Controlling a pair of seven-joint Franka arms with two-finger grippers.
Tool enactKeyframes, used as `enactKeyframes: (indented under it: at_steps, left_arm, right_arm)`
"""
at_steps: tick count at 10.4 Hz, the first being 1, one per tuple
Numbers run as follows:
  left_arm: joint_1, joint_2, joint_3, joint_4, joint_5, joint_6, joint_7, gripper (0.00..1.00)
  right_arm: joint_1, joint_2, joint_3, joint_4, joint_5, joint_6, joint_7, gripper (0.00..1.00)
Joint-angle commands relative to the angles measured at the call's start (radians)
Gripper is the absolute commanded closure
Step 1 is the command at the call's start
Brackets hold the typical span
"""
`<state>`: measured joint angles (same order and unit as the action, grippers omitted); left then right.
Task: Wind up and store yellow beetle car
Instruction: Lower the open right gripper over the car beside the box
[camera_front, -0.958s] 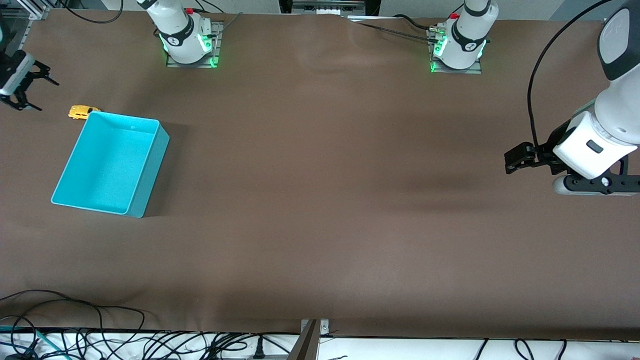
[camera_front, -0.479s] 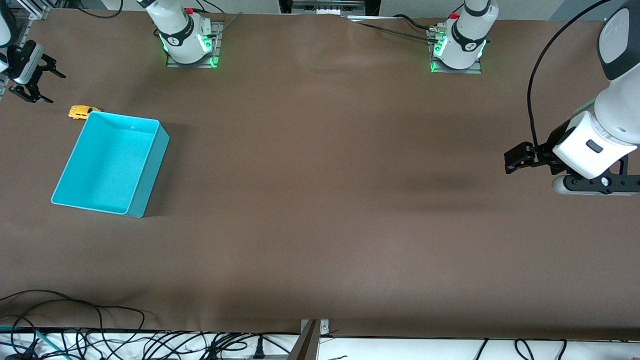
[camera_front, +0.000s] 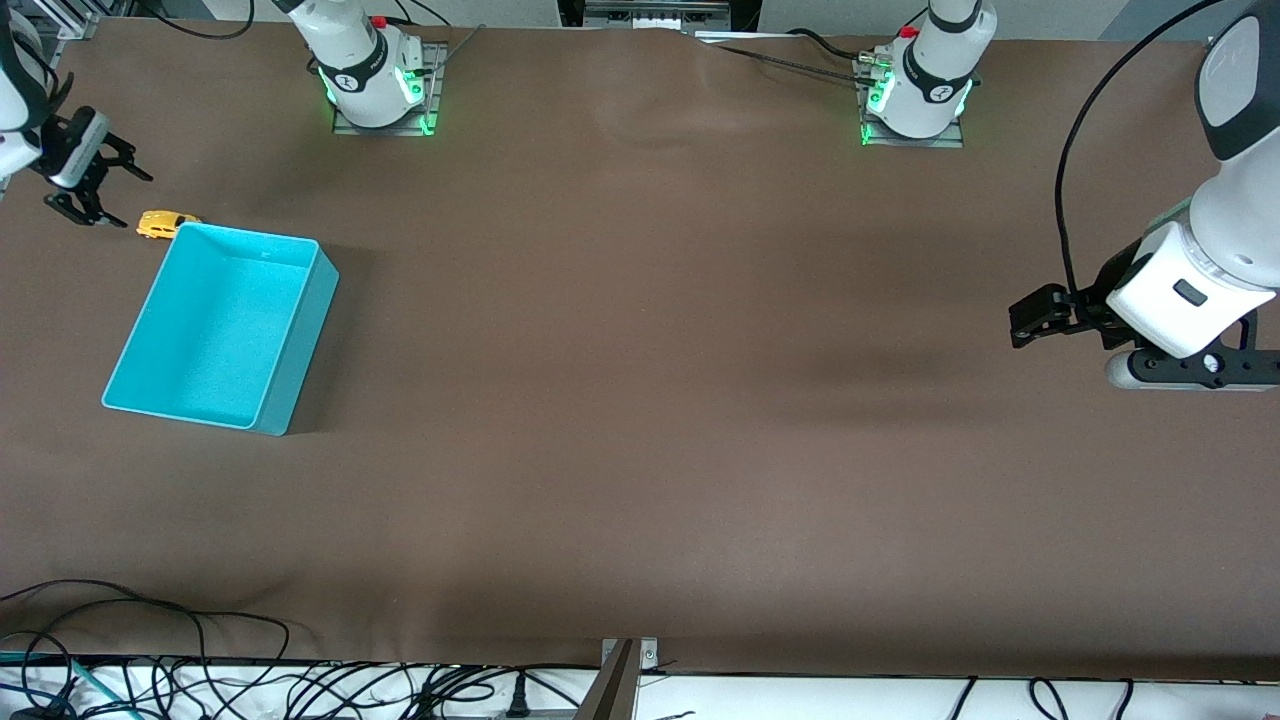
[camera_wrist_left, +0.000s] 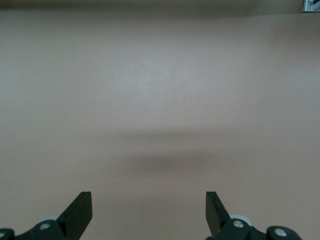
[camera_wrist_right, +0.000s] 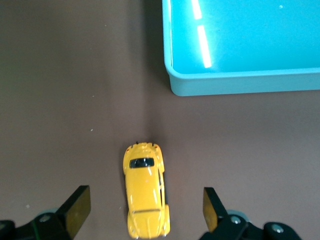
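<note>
Yellow beetle car on the tabletop, both tools empty

Yellow beetle car (camera_front: 165, 224) sits on the brown tabletop (camera_front: 640, 400) just beside the corner of the cyan bin (camera_front: 222, 325) that lies farthest from the front camera, at the right arm's end. Right tool (camera_front: 95, 185) hangs near the car, jaws spread wide, gripping nothing. Left tool (camera_front: 1030, 318) waits over bare tabletop at the left arm's end, jaws likewise spread and empty.

1 yellow beetle car (camera_front: 166, 223), 1 cyan bin (camera_front: 300, 330), and 2 arms.
</note>
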<state>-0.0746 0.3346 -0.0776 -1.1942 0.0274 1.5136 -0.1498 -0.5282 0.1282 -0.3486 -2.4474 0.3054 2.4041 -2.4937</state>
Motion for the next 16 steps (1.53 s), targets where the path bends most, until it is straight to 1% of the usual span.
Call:
enactKeyframes:
  at_steps: [1, 2, 5, 11, 12, 14, 16]
  left_arm:
    - [-0.005, 0.007, 0.006, 0.028, 0.008, -0.013, 0.016, 0.00]
    - [-0.007, 0.007, 0.006, 0.028, 0.006, -0.013, 0.016, 0.00]
    - [-0.005, 0.007, 0.010, 0.028, 0.008, -0.013, 0.016, 0.00]
    - [-0.007, 0.007, 0.001, 0.027, 0.008, -0.013, 0.016, 0.00]
    - [-0.005, 0.007, 0.004, 0.027, 0.006, -0.013, 0.016, 0.00]
    - [-0.007, 0.007, 0.004, 0.027, 0.006, -0.013, 0.016, 0.00]
    - [-0.005, 0.007, 0.007, 0.027, 0.008, -0.013, 0.018, 0.00]
  right_arm:
    - [-0.006, 0.086, 0.043, 0.062, 0.102, 0.026, -0.071, 0.00]
    - [-0.006, 0.106, 0.057, 0.067, 0.131, 0.032, -0.091, 0.00]
    - [-0.018, 0.168, 0.062, 0.080, 0.142, 0.066, -0.099, 0.00]
    - [-0.067, 0.168, 0.060, 0.077, 0.153, 0.037, -0.163, 0.00]
    - [-0.079, 0.162, 0.060, 0.077, 0.152, -0.001, -0.174, 0.00]
    - [-0.111, 0.146, 0.060, 0.077, 0.149, -0.028, -0.236, 0.00]
    - [-0.128, 0.163, 0.060, 0.079, 0.147, -0.026, -0.284, 0.00]
